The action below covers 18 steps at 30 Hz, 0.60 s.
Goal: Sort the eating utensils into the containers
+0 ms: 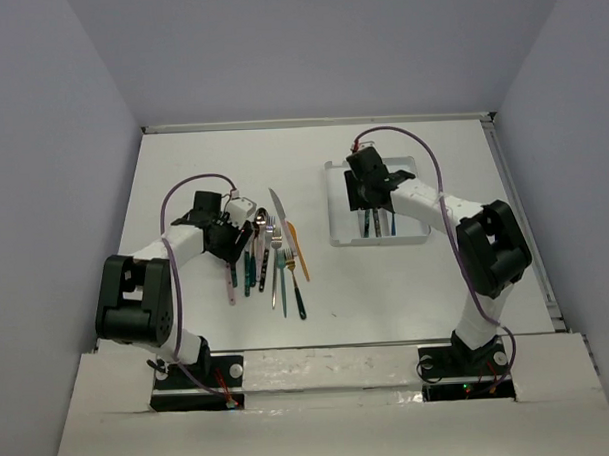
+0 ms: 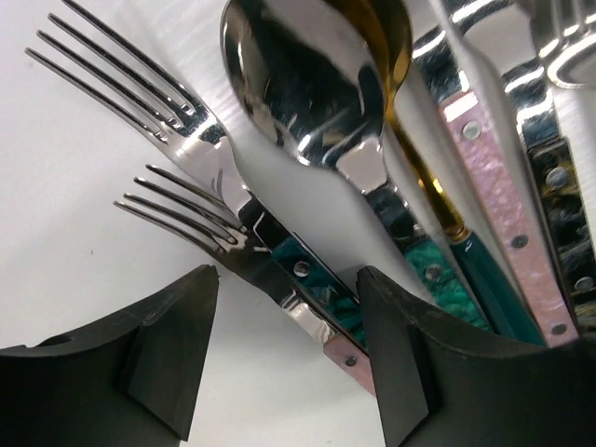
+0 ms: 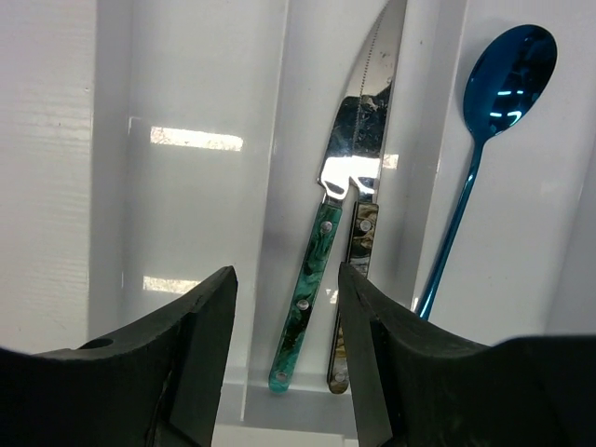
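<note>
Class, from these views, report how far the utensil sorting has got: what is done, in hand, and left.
Done: two knives and a blue spoon lie in the white tray. In hand: nothing is gripped; the right tool hangs open over the tray, and the left tool is open astride a fork. Left: the pile of forks, spoons and knives on the table.

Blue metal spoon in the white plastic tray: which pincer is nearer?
Right. The right pincer hovers over the white tray, beside the blue spoon; the left pincer is well away, over the loose utensil pile.
</note>
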Available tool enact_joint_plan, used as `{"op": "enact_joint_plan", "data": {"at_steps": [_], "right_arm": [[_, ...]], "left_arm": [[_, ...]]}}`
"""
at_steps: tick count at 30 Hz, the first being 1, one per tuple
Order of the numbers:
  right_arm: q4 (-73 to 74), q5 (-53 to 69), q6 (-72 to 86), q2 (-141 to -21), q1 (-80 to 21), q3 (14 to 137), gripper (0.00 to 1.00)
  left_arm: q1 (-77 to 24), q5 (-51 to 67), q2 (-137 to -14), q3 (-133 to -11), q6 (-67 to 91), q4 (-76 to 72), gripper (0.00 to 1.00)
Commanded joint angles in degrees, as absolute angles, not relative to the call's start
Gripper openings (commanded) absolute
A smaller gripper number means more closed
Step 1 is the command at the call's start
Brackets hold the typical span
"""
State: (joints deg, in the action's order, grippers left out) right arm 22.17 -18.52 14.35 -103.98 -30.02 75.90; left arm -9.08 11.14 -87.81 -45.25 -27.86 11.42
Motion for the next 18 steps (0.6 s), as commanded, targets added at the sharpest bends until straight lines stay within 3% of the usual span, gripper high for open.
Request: {"op": "enact_joint_plan", "data": {"at_steps": [1, 8, 14, 18], "right_arm": [[22.24, -19.86, 14.15, -105.29, -30.76, 76.55, 0.54], [22.41, -20.30, 14.24, -105.82, -31.29, 76.55, 0.54], [22.41, -21.36, 14.06, -105.56, -31.29, 75.67, 0.54], [22.50, -21.53, 14.15, -105.91, -31.29, 75.50, 0.54]], "left_arm": [[-7.65, 8.79, -83.15, -42.89, -29.97, 17.48, 0.74], [-7.56, 12.65, -77.61, -44.30, -30.41, 21.79, 0.77], [-7.38, 9.06, -79.44, -42.98, -30.94, 20.83, 0.62], [-7.29, 5.80, -80.77, -41.84, -30.24, 18.64, 0.58]]}}
